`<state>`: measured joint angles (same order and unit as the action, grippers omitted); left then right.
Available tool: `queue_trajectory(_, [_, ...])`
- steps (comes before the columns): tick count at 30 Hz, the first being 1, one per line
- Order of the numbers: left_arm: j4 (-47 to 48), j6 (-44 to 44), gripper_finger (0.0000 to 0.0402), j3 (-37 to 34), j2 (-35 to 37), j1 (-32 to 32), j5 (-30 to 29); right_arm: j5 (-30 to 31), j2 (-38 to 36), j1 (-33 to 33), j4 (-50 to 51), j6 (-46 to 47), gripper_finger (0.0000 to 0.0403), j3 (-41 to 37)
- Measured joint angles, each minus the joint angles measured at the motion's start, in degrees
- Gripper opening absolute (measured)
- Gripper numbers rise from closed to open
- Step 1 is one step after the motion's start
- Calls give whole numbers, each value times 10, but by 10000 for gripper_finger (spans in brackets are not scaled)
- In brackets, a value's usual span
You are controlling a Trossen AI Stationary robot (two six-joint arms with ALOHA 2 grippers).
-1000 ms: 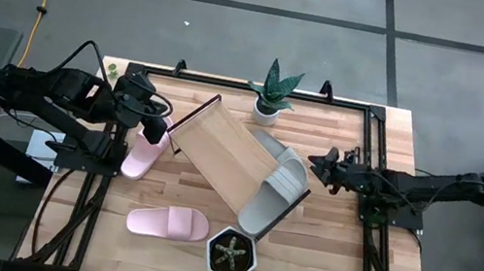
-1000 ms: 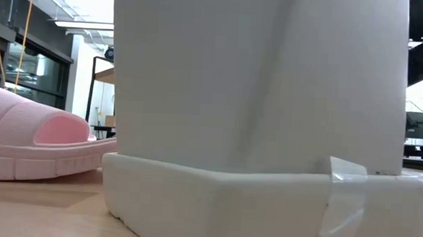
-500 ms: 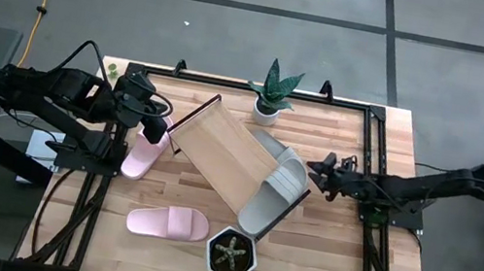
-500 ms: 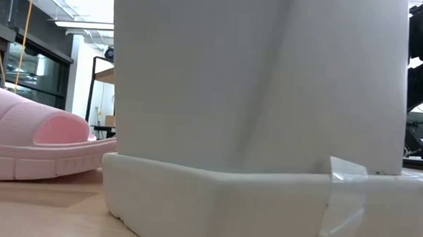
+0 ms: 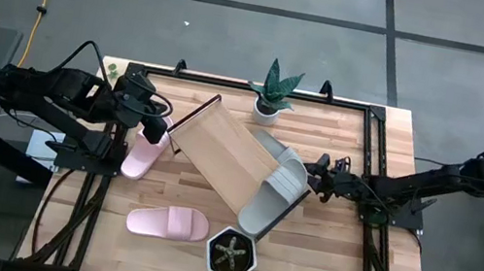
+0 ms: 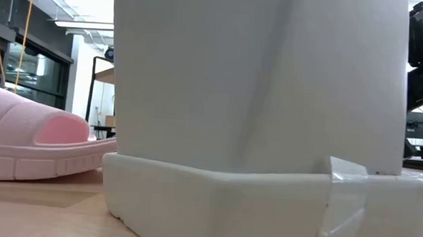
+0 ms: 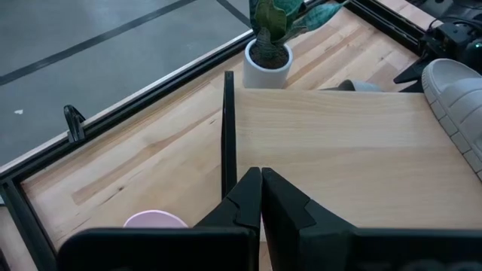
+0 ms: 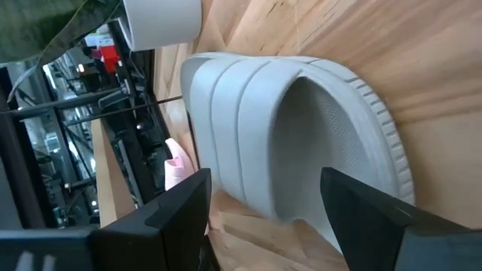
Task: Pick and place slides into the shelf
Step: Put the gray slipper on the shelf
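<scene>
Right gripper (image 5: 314,177) was open, fingers spread, at the grey slide (image 5: 275,185) on the table by the shelf (image 5: 225,148). Left gripper (image 7: 261,197) was closed, empty, at the shelf's far end.

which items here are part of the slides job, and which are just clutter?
Job items:
- shelf
- two grey-beige slides: one on the shelf's right end, one on the table partly under it
- two pink slides: one by the left gripper, one at the table's front
- right gripper

Clutter:
- snake plant
- hexagonal pot
</scene>
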<state>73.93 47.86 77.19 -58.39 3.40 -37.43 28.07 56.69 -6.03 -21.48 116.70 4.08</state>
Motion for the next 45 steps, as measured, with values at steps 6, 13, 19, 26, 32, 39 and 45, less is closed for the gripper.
queue_trajectory(6, [0,0,1,0,0,0,13,-18,42,43,-46,-26,240,0])
queue_trajectory(13, [1,0,1,0,0,0,25,-61,122,84,-149,-55,240,0])
queue_trajectory(19, [5,0,1,0,0,0,25,-81,188,99,-235,-61,240,0])
queue_trajectory(26, [25,0,1,0,0,0,25,-81,214,107,-269,-66,207,0])
queue_trajectory(32, [39,0,1,0,0,0,25,-80,215,113,-269,-62,157,0])
queue_trajectory(39, [42,0,1,0,0,0,25,-69,215,113,-268,-62,110,0])
queue_trajectory(45, [42,0,1,0,0,0,25,-61,215,113,-267,-61,79,0])
